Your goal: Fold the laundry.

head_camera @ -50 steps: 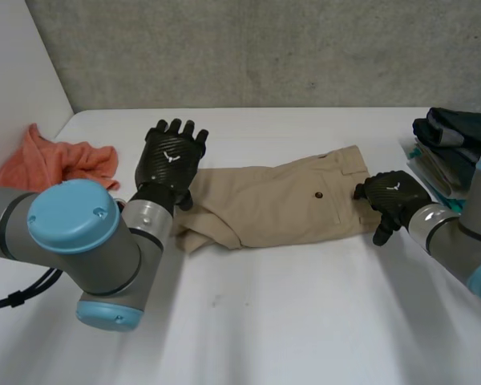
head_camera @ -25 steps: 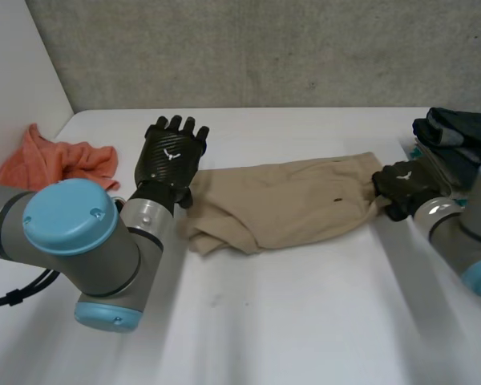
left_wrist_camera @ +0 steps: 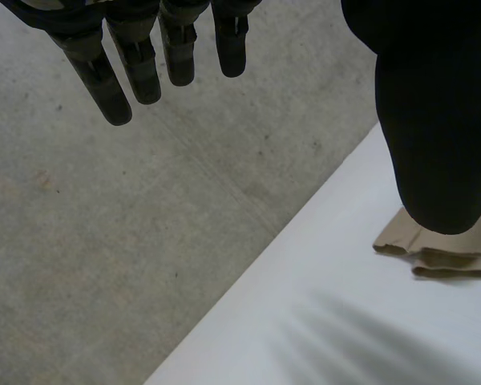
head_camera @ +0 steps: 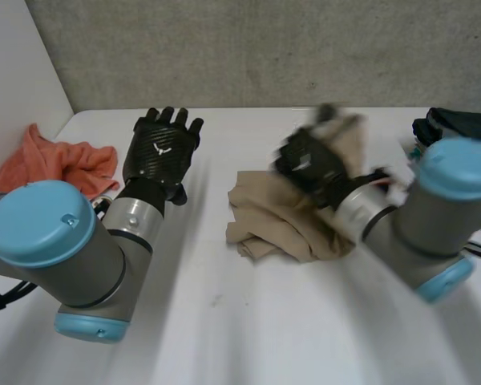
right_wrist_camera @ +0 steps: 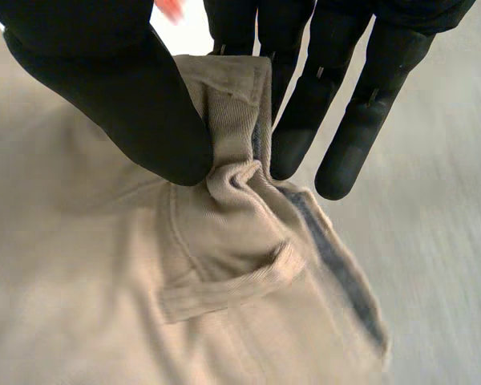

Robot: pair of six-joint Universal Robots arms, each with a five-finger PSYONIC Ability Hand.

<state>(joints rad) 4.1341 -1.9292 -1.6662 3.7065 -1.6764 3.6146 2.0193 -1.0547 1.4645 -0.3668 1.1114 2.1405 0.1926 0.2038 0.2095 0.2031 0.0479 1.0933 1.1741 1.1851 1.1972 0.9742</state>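
Observation:
Tan shorts [head_camera: 284,224] lie bunched in the middle of the white table [head_camera: 248,321], with their waistband end lifted. My right hand [head_camera: 309,164] is shut on that waistband [right_wrist_camera: 232,120], pinching it between thumb and fingers above the heap. The belt loop and waistband seam hang just below the pinch. My left hand [head_camera: 162,148] hovers open to the left of the shorts, fingers straight, touching nothing. Beyond its thumb [left_wrist_camera: 433,136], a folded edge of the shorts [left_wrist_camera: 441,253] rests on the table.
An orange cloth [head_camera: 56,160] lies crumpled at the table's far left edge. A stack of dark folded clothes [head_camera: 457,128] sits at the far right. A grey concrete wall runs behind the table.
My right hand has closed on the waistband and carried it up and leftward, doubling the shorts over into a heap. My left hand has barely moved.

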